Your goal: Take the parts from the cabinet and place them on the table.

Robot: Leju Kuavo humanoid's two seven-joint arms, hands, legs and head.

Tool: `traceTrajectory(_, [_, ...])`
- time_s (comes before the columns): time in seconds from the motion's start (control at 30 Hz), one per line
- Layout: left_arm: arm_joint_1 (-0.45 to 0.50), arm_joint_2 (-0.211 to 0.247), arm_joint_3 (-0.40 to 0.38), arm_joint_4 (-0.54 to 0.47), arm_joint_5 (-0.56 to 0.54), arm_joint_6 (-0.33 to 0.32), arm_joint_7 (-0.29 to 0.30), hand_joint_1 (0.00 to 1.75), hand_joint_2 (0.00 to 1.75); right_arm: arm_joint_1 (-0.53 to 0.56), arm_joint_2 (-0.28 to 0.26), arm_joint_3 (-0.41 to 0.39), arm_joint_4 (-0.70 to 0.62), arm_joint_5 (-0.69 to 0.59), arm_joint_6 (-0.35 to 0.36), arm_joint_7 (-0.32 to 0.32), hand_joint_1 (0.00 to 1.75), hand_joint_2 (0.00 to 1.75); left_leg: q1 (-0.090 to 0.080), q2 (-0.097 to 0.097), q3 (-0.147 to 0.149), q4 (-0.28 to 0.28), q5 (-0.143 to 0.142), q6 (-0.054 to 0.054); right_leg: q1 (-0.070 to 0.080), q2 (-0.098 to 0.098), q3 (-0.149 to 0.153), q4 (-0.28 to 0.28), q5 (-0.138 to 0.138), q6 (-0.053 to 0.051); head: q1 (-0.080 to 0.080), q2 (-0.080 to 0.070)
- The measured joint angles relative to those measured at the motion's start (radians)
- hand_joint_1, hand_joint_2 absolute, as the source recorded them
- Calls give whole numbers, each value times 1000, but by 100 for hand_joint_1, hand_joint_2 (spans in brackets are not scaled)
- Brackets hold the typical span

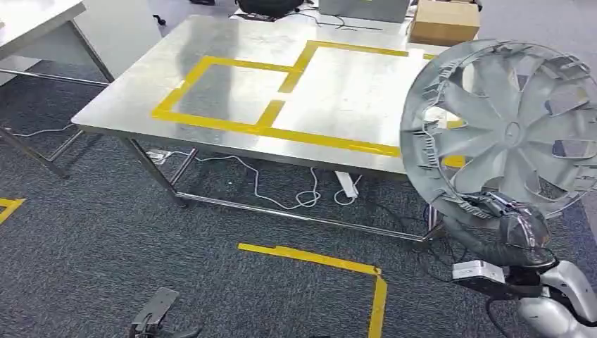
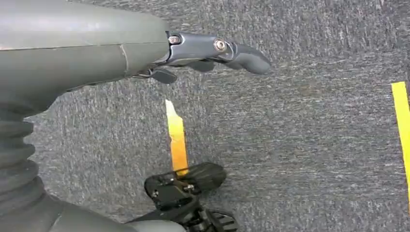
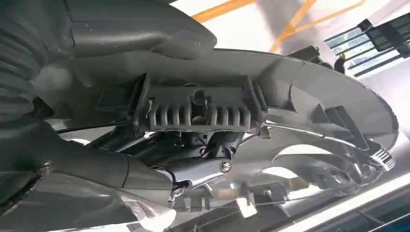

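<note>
Grey carpet (image 1: 84, 267) underfoot. Left hand (image 2: 212, 53) hangs low, fingers loose, holding nothing. Right hand (image 1: 517, 229) grips wheel cover (image 1: 503, 127) by lower rim, upright, just before steel table (image 1: 141, 105). Advice: carry over taped squares (image 1: 232, 88), tilt flat, then release.

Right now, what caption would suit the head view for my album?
Right hand holds a grey spoked plastic wheel cover upright beside the yellow-taped steel table.
</note>
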State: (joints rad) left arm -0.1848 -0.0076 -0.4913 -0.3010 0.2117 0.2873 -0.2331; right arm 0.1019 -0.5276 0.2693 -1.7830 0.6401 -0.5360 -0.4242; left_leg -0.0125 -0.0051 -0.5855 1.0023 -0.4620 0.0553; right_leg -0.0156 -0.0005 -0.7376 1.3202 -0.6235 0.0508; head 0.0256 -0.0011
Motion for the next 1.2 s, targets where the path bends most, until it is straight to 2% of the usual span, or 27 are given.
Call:
traceTrajectory(0.07, [0, -2, 0, 0, 0, 0, 0, 0, 175, 0, 0, 0, 0, 0, 0, 0, 175, 175, 3, 0, 11, 3, -9, -5, -6, -1, 37, -99, 84, 6, 0, 0])
traceTrajectory(0.1, [0, -3, 0, 0, 0, 0, 0, 0, 175, 0, 0, 0, 0, 0, 0, 0, 175, 175, 6, -1, 17, 8, -18, -10, -10, -2, 85, -206, 145, 8, -1, 0])
traceTrajectory(0.13, [0, -3, 0, 0, 0, 0, -1, 0, 175, 3, 0, -1, 1, 0, -1, 0, 175, 175, 5, -2, 20, 14, -27, -19, -12, -3, 119, -273, 152, 12, -1, 0])
traceTrajectory(0.17, [-2, 1, 0, 0, 0, 0, -2, 0, 175, 6, 1, -1, 0, 0, -1, -3, 175, 175, -2, -4, 13, 23, -31, -24, -7, -1, 137, -287, 140, 11, 6, 0])
traceTrajectory(0.2, [0, 0, 0, 0, 0, 0, -2, 0, 175, 7, 1, -4, -2, 0, -1, -5, 175, 175, -3, -5, 10, 25, -31, -27, -9, 3, 133, -286, 137, -7, 5, 0])
traceTrajectory(0.27, [2, -1, 0, 0, 0, 5, -1, 0, 175, 6, 2, -7, 0, -5, 1, -7, 175, 175, -2, -3, 11, 25, -31, -28, -6, 5, 131, -285, 133, -14, 0, 0])
traceTrajectory(0.33, [-2, -1, 0, 0, 1, 6, -1, 0, 175, 2, 2, -10, 2, -10, 3, -7, 175, 175, 0, -2, 11, 39, -47, -40, -12, 5, 140, -290, 133, -27, 0, 0])
traceTrajectory(0.4, [-4, -6, 0, 0, 0, 6, -1, 0, 175, -3, 2, -12, 3, -11, 5, -10, 175, 175, 4, -1, -46, 160, -107, -53, -13, 1, 147, -290, 126, -37, -3, 0])
traceTrajectory(0.47, [-1, -7, 0, 0, 1, 6, -1, 0, 175, -8, 2, -12, 5, -12, 5, -14, 175, 175, 9, 0, -135, 325, -165, -58, -12, 1, 151, -290, 121, -43, -3, 0])
traceTrajectory(0.5, [2, -8, 0, 0, 1, 6, -1, 0, 175, -9, 2, -12, 6, -12, 5, -14, 175, 175, 9, 0, -160, 359, -162, -57, -11, 2, 155, -290, 118, -44, -3, 0])
traceTrajectory(0.53, [3, -8, 0, 0, 1, 6, -1, 0, 175, -9, 2, -12, 8, -12, 5, -14, 175, 175, 9, 0, -158, 341, -132, -55, -10, 3, 161, -290, 114, -44, -3, 0])
traceTrajectory(0.57, [3, -8, 1, 0, 1, 6, -1, 0, 175, -9, 2, -12, 10, -13, 5, -14, 175, 175, 9, 0, -136, 280, -83, -50, -9, 4, 168, -290, 110, -43, -4, 0])
traceTrajectory(0.6, [3, -8, 1, 0, 1, 6, -1, 0, 175, -9, 2, -12, 10, -13, 6, -14, 175, 175, 8, 0, -106, 204, -34, -44, -8, 5, 176, -290, 106, -42, -3, 0])
traceTrajectory(0.63, [3, -8, 1, 0, 1, 6, -1, 0, 175, -9, 2, -12, 10, -14, 6, -14, 175, 175, 4, -1, -64, 101, 23, -31, -7, 5, 184, -290, 101, -40, -4, 0])
traceTrajectory(0.67, [2, -5, 2, 0, 1, 6, -1, 0, 175, -10, 3, -12, 11, -15, 6, -14, 175, 175, -1, -1, -44, 67, 16, -19, -9, 5, 183, -293, 98, -38, 0, 0])
traceTrajectory(0.7, [3, -6, 2, 0, 1, 5, -1, 0, 175, -13, 3, -12, 14, -15, 6, -15, 175, 175, -4, -1, -44, 50, 19, -16, -5, 7, 180, -293, 99, -32, 0, 0])
traceTrajectory(0.8, [3, -6, 5, 0, 1, 5, -2, 0, 175, -12, 5, -12, 15, -16, 6, -16, 175, 175, -8, -1, -39, 33, 5, -12, -10, 5, 180, -305, 99, -15, -1, 0])
traceTrajectory(0.83, [4, -7, 8, 0, 1, 5, -2, 0, 175, -11, 5, -13, 14, -18, 6, -16, 175, 175, 8, -1, -22, 5, 12, -12, -8, 4, 179, -304, 89, -10, -1, 0])
traceTrajectory(0.87, [3, -6, 9, 0, 1, 5, -2, 0, 175, -10, 5, -13, 16, -19, 6, -15, 175, 175, 6, 0, -11, -4, 13, -9, -7, 2, 171, -281, 74, -9, 6, 0])
traceTrajectory(0.9, [2, -6, 10, 0, 1, 5, -2, 0, 175, -12, 5, -13, 17, -19, 6, -15, 175, 175, 5, 0, -8, -5, 13, -8, -7, 2, 146, -227, 50, -9, 8, 0])
traceTrajectory(0.97, [4, -9, 11, 0, 1, 5, -2, 0, 175, -11, 5, -13, 18, -19, 6, -16, 175, 175, 4, -1, -5, -5, 8, -4, -8, 2, 47, -50, -17, -2, 8, 0])
traceTrajectory(1.0, [6, -9, 11, 0, 1, 3, -2, 0, 175, -10, 5, -13, 18, -19, 6, -17, 175, 175, 4, 0, -3, -4, 5, -4, -8, 2, 14, -3, -25, 0, 7, 0])
traceTrajectory(1.03, [8, -10, 11, 0, 1, 3, -2, 0, 175, -10, 5, -13, 19, -19, 6, -17, 175, 175, 4, 0, 2, -4, 0, -5, -7, 2, -1, 4, -5, 3, 9, 0])
traceTrajectory(1.07, [9, -10, 11, 0, 1, 3, -2, 0, 175, -10, 5, -13, 19, -19, 6, -16, 175, 175, 5, -1, 10, -4, -5, -7, -9, 1, 13, -41, 40, 5, 7, 0])
traceTrajectory(1.13, [8, -12, 11, 0, 1, 2, -2, 0, 175, -9, 5, -13, 20, -21, 6, -15, 175, 175, 9, -1, 24, 1, -19, -15, -14, -1, 88, -217, 148, 8, 8, 0])
traceTrajectory(1.17, [8, -12, 11, 0, 1, 2, -2, 0, 175, -10, 5, -13, 21, -21, 7, -16, 175, 175, 8, -2, 27, 8, -27, -24, -16, -3, 118, -279, 155, 12, 8, 0])
traceTrajectory(1.2, [5, -10, 13, 0, 1, 2, -2, 0, 175, -12, 6, -12, 22, -21, 7, -17, 175, 175, 0, -4, 18, 20, -33, -29, -12, -1, 134, -297, 143, 8, 13, 0])
